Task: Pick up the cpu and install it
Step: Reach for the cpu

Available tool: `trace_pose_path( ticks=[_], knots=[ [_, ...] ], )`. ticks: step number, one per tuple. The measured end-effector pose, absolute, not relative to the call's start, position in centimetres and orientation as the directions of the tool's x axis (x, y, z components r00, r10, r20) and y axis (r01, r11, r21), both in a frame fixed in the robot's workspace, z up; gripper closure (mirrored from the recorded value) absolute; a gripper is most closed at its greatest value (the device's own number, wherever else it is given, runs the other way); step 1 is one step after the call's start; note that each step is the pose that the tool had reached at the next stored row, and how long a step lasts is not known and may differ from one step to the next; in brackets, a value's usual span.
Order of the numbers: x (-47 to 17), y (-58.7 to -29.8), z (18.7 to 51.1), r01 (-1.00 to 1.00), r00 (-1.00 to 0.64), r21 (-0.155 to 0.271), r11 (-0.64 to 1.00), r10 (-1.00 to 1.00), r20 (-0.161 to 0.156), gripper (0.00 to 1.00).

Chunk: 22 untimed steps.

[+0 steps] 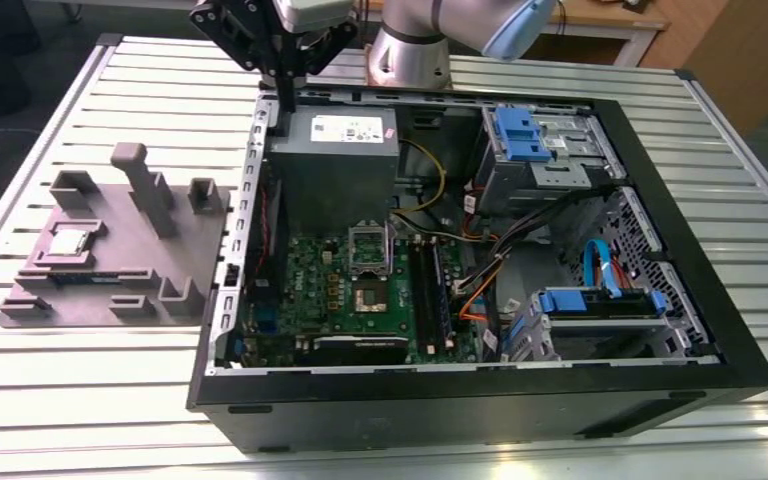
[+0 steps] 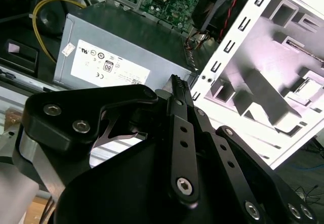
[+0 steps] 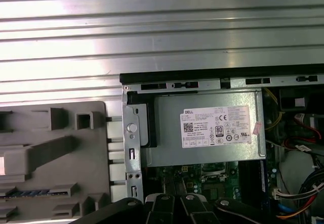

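The cpu (image 1: 71, 241), a small square chip with a shiny metal top, lies in a recess of the grey tray (image 1: 171, 262) at the exterior view's left, outside the computer case. My gripper (image 1: 283, 98) hangs above the case's back corner beside the power-supply box (image 1: 335, 150), well away from the cpu. Its fingers are shut together with nothing between them, as the second wrist view shows at the gripper (image 2: 175, 81). The motherboard socket (image 1: 369, 292) lies open in the middle of the green board.
The black case (image 1: 704, 330) lies open on the slatted metal table (image 1: 117, 400). Inside are cables, blue drive brackets (image 1: 518, 135) and memory slots (image 1: 427, 290). The tray (image 3: 55, 183) has upright posts. The arm's base (image 1: 408, 55) stands behind the case.
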State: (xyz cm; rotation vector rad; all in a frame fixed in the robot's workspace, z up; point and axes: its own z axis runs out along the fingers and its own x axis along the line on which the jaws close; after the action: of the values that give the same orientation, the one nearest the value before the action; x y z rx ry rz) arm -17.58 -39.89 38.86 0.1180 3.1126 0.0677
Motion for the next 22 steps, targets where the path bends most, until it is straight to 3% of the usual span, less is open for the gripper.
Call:
trace_pose_path(
  ticks=[22],
  knots=[
    [-18.32,-39.90,38.74,0.075,-0.997,0.044,0.996,0.076,-0.024,0.90]
  ],
)
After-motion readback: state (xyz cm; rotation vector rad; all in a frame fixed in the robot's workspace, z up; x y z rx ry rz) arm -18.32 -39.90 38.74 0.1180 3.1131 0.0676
